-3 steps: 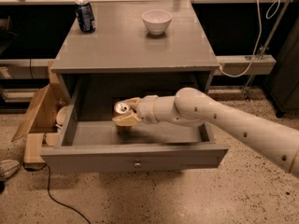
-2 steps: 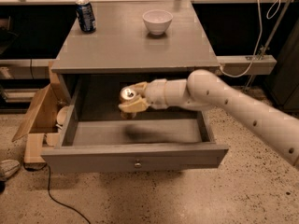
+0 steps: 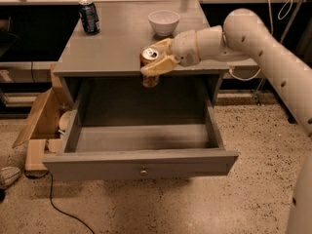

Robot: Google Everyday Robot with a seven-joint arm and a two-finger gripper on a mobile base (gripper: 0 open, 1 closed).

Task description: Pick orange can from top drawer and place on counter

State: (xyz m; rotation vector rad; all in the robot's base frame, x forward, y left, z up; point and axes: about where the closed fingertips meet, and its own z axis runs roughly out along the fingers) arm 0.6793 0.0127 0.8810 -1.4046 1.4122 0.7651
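Grey tabletop point(image 3: 117, 43), front edge: the tool point(image 3: 152, 61) clamps the orange can point(image 3: 149, 55) upright above the drawer point(image 3: 141, 162), ready for placing.

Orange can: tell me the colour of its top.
Silver, in the camera view; the gripper holds the orange can at the counter edge.

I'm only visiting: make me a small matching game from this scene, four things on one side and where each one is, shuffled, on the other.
Things:
1. orange can
2. blue can
3. white bowl
4. top drawer

Places:
A. back left corner of the counter
B. pulled open below the counter
C. held in the gripper, by the counter's front edge
D. back of the counter, right of the blue can

Pairs: 1-C, 2-A, 3-D, 4-B
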